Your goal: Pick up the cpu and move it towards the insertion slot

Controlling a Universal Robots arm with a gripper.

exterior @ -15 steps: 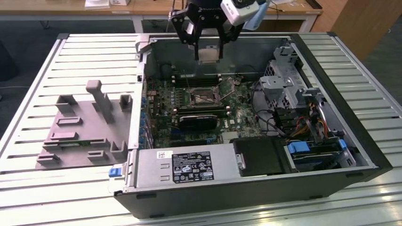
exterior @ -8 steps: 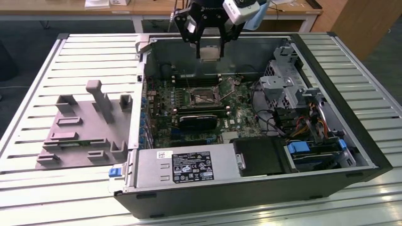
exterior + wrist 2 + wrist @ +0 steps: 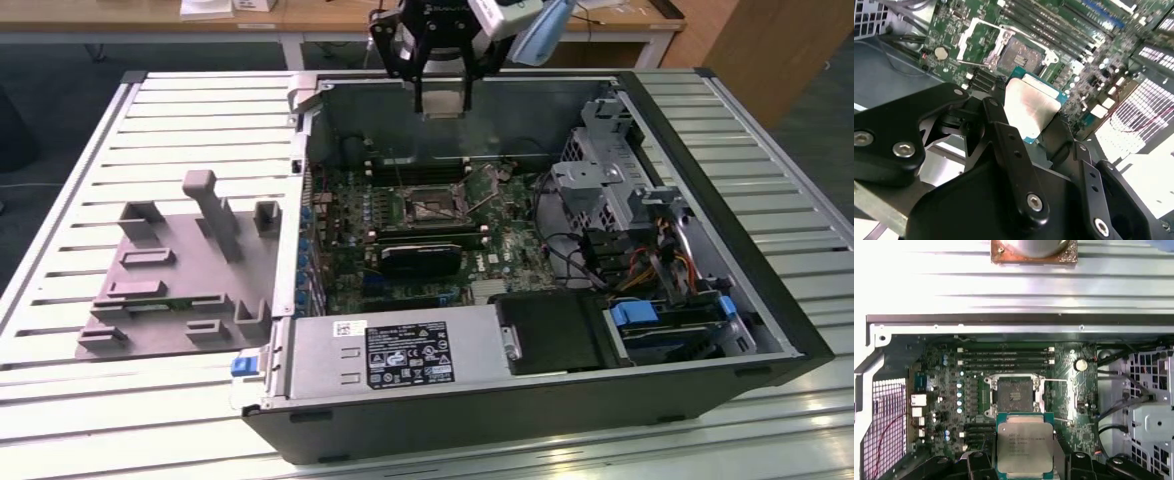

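My gripper (image 3: 445,95) hangs over the far wall of the open computer case (image 3: 747,300), shut on the cpu (image 3: 445,101). In both wrist views the cpu (image 3: 1025,446) (image 3: 1031,107) is a flat square chip with a silvery top and a thin green rim, clamped edge to edge between the black fingers (image 3: 1004,130). The insertion slot (image 3: 1015,395) (image 3: 1021,52) is a square socket with a shiny metal frame and a dark centre. It lies on the green motherboard, below and just ahead of the chip, with a gap between them. In the exterior view the slot (image 3: 430,200) sits mid-board.
Long black memory slots (image 3: 1004,357) run beside the socket. A black rectangular component (image 3: 420,255), a power supply (image 3: 400,355) and a drive cage (image 3: 627,190) with cables fill the case. A grey plastic fixture (image 3: 174,270) with blocks stands on the slatted table at the exterior view's left.
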